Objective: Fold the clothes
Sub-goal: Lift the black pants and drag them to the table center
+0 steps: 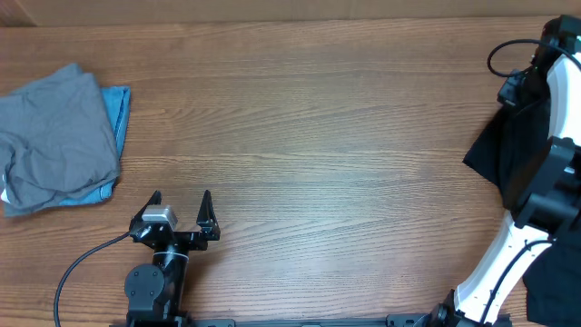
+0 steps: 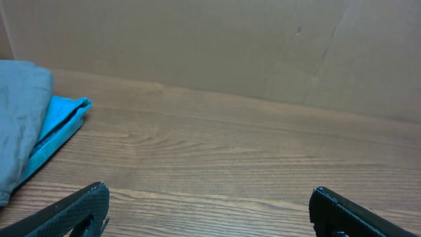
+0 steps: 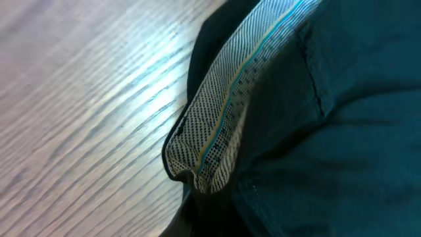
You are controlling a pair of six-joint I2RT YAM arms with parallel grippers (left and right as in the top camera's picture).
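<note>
The left pincer (image 1: 182, 202) is held up over the near edge of the table (image 1: 318, 136), released, its two fingers (image 2: 85, 205) spread wide with nothing between them. It points toward the far side, where a plain brown wall (image 2: 197, 46) rises behind the table.

At the table's left end lies a grey garment (image 1: 54, 136), loosely folded and rumpled. It sits on a light-blue piece (image 1: 120, 107), which shows only as a strip along its right side and lower edge. This pile is off to the left of the left pincer and apart from it.

At the right edge, the right arm (image 1: 508, 245) reaches over a black garment (image 1: 499, 150), which spreads from under the arm toward the table's middle. More black cloth (image 1: 556, 282) shows in the near right corner.

The right half of the right wrist view is filled with that dark fabric, bunched close to the lens, with a speckled lining (image 3: 210, 138) carrying a thin teal stripe turned outward. The right pincer is clenched, with cloth pinched between its fingers.
</note>
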